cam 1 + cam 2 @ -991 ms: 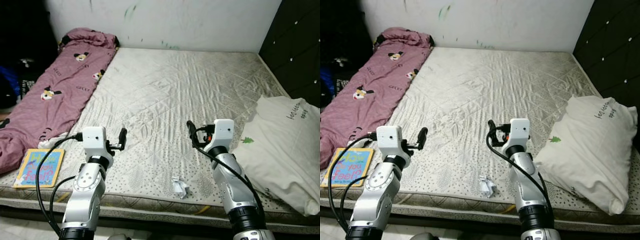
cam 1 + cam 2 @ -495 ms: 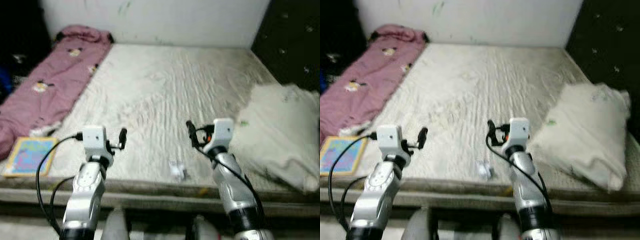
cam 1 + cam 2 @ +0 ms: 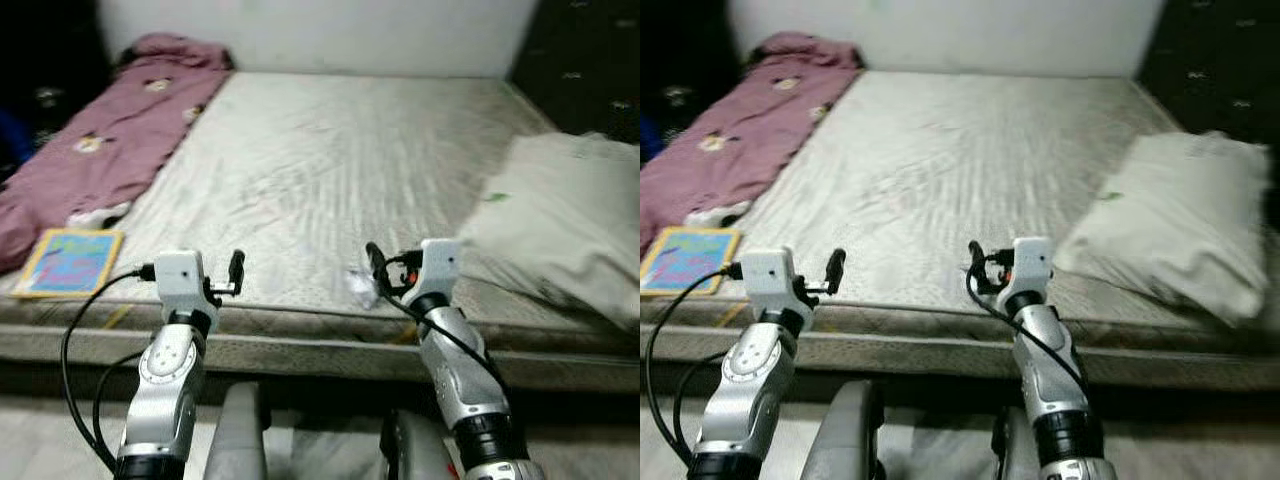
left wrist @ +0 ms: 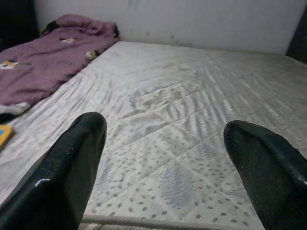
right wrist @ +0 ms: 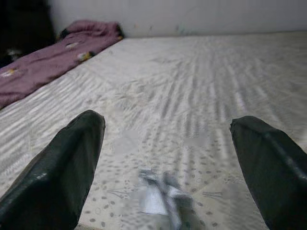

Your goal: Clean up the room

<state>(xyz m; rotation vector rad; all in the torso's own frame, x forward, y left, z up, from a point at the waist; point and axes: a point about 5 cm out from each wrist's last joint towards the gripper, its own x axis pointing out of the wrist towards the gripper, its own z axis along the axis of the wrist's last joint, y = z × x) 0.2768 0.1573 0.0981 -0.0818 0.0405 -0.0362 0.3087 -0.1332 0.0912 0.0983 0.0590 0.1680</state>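
Bare mattress [image 3: 330, 150] between blanket [image 3: 110, 150] and pillow [image 3: 560, 220]

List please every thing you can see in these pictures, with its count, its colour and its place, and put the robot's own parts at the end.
mattress: one, off-white, quilted, spread before the robot up to the far wall
blanket: one, pink with cartoon prints, along the mattress's left side
book: one, yellow and blue, flat at the near left corner of the mattress, beside the blanket
pillow: one, white, on the mattress's right side
paper scrap: one, white, crumpled, on the mattress near its front edge, just ahead of the right gripper
wall: white, behind the mattress
left gripper: black fingers, open, held over the front edge of the mattress
right gripper: black fingers, open, held over the front edge, paper scrap between its fingers' line of sight
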